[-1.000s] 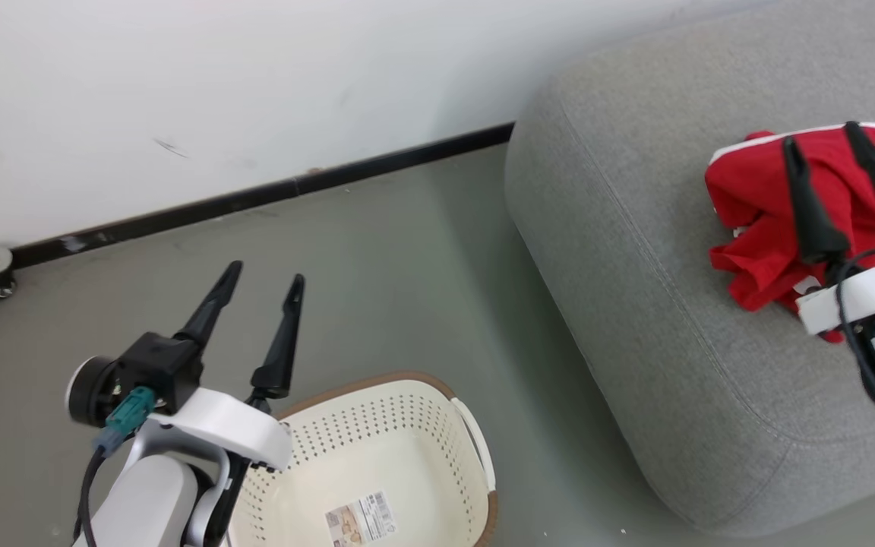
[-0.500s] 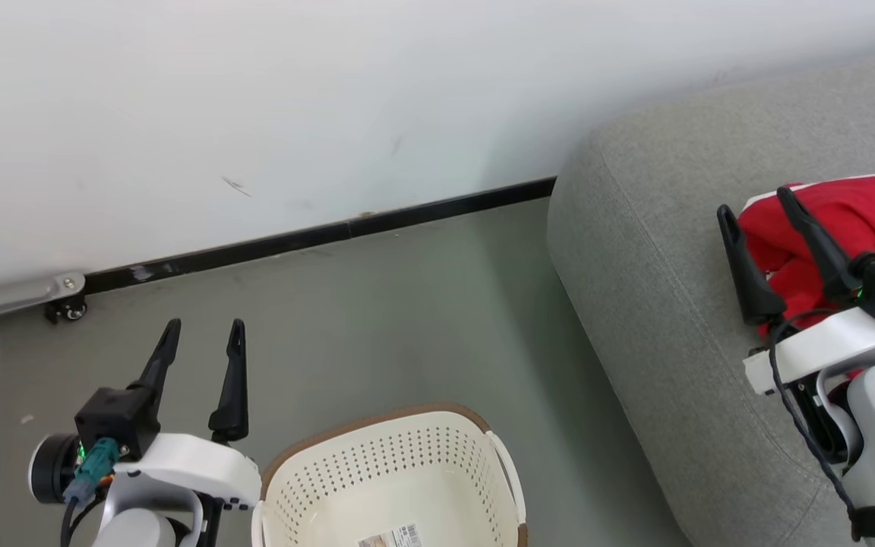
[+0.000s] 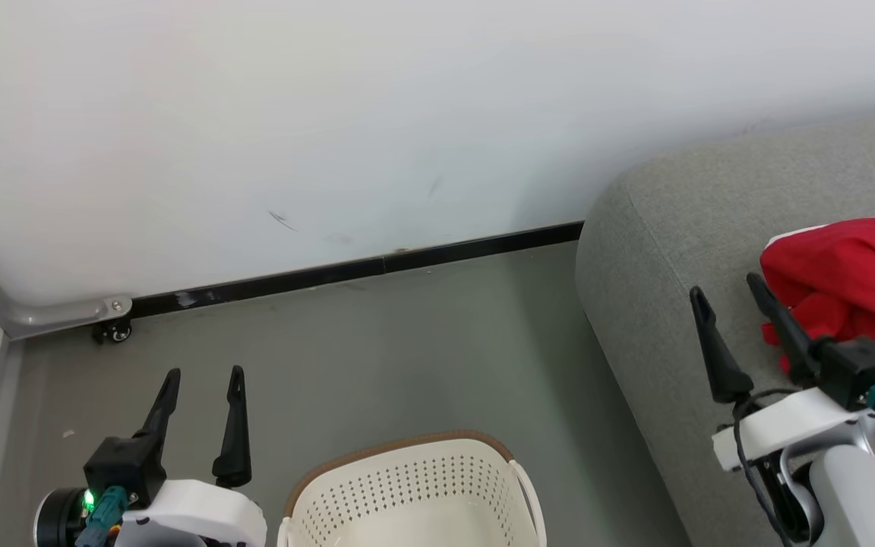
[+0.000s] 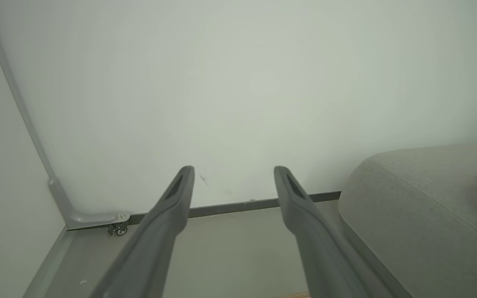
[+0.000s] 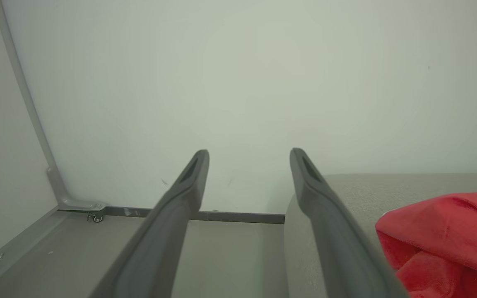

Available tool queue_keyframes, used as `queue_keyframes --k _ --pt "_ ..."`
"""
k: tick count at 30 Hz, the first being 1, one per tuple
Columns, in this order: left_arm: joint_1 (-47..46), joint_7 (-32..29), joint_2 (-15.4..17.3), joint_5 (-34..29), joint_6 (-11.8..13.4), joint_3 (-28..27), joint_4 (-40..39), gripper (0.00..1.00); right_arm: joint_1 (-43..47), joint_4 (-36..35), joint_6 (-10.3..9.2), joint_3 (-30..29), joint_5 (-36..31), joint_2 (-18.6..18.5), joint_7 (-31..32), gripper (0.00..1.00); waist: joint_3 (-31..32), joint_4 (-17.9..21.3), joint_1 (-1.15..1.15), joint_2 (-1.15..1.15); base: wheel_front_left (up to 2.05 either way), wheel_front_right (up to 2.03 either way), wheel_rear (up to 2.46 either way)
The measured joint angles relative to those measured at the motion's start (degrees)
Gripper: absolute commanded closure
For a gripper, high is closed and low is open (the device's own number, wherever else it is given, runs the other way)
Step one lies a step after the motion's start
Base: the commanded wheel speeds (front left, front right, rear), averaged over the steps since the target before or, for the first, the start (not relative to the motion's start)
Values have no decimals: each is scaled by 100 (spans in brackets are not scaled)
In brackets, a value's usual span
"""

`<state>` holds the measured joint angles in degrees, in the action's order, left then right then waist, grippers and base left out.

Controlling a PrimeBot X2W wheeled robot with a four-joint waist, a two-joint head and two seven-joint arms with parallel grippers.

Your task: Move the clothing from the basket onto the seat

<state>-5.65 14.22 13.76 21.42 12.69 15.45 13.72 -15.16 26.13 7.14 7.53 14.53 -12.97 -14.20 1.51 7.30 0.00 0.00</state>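
Head view, with the seat [image 3: 673, 251] as the landmark: the grey upholstered block fills the right side, its rounded corner toward the white wall [image 3: 331, 114]. The clothing [image 3: 855, 281], a crumpled heap of bright red fabric with a thin white edge along its top, lies on the seat's upper surface and is cut off by the picture's right border.

The right gripper [image 3: 724, 285] hangs over the seat just left of the clothing, with its two dark fingers spread wide and nothing between them. The finger nearer the heap overlaps the heap's edge in this view, and whether it touches the fabric cannot be told. In the right wrist view the red fabric sits to the right of that finger, outside the gap, with grey upholstery under it.

The basket [image 3: 407, 486] stands on the floor [image 3: 377, 357] to the left of the seat, a strip of floor between them. The part of its inside that shows is bare perforated cream plastic under a brown rim.

The left gripper [image 3: 204, 372] is farther from the seat, beyond the basket, above the floor. Its fingers are also parted and hold nothing.

A black baseboard [image 3: 407, 260] runs from the seat's corner along the foot of the wall to a small caster [image 3: 115, 332].
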Motion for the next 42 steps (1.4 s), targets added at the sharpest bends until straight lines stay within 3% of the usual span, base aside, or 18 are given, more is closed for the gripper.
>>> queue_keyframes --k 16,42 --pt "258 0 -158 -185 191 -111 -264 0 903 -344 0 -432 -426 801 18 0 228 -194 0 0 0 0 0" --pt "323 0 -171 -461 344 -231 -298 0 1401 -1128 0 -877 -962 989 237 0 77 -207 0 0 0 0 0"
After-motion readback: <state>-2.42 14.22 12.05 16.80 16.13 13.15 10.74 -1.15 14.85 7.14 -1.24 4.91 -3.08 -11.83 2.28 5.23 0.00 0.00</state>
